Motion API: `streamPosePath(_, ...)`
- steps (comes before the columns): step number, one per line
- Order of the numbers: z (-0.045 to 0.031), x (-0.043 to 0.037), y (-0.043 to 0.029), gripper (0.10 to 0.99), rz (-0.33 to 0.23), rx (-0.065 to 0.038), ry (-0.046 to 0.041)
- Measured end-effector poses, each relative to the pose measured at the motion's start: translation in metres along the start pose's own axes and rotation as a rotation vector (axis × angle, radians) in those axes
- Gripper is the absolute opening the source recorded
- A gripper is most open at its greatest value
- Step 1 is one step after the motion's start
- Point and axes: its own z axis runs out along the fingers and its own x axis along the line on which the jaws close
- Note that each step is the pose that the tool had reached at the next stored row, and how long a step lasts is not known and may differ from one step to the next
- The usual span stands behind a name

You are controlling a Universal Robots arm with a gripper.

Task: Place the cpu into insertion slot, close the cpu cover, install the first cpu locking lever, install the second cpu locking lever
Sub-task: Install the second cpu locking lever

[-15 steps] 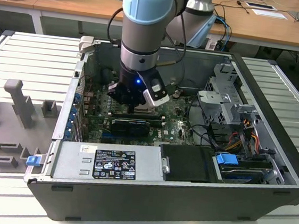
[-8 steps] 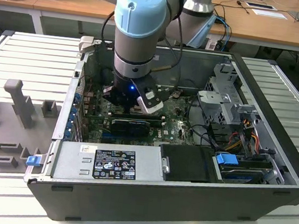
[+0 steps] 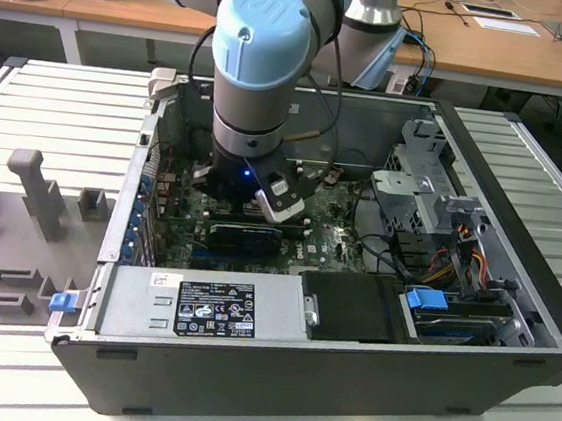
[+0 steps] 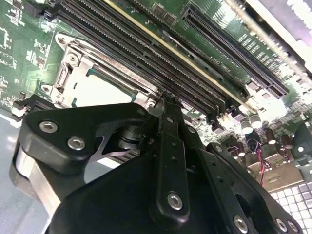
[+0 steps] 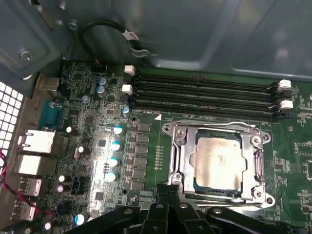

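Item: cpu point(image 5: 218, 161), one. It is seated in the slot point(image 5: 183, 161), with the cover point(image 5: 258, 161) lowered around it and its beige top showing through the window. It is judged light, stiff and fragile, with a smooth lid likely to slip; it is best held by its edges.

Item: cover, one. Thin sheet metal, judged springy, with a sharp rim.

Item: memory slots point(image 5: 204, 95), four counted, long and black, just beside the socket.

Item: gripper point(image 4: 168, 105), one. The fingers are seen pressed together, nothing between them, tips at the socket's edge.

Item: computer case point(image 3: 505, 375), one, open.
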Motion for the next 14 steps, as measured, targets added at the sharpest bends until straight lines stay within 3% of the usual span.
streamPosePath(2, 0.0030, 0.0016, -0.0008, 0.106, 0.000, -0.020, -0.0018)
streamPosePath(3, 0.0026, 0.0018, -0.0007, 0.106, 0.000, -0.023, -0.0021)
streamPosePath(12, -0.0200, 0.0015, 0.0059, 0.106, 0.000, -0.023, -0.0020)
streamPosePath(14, -0.0204, 0.0015, 0.0061, 0.106, 0.000, -0.023, -0.0022)
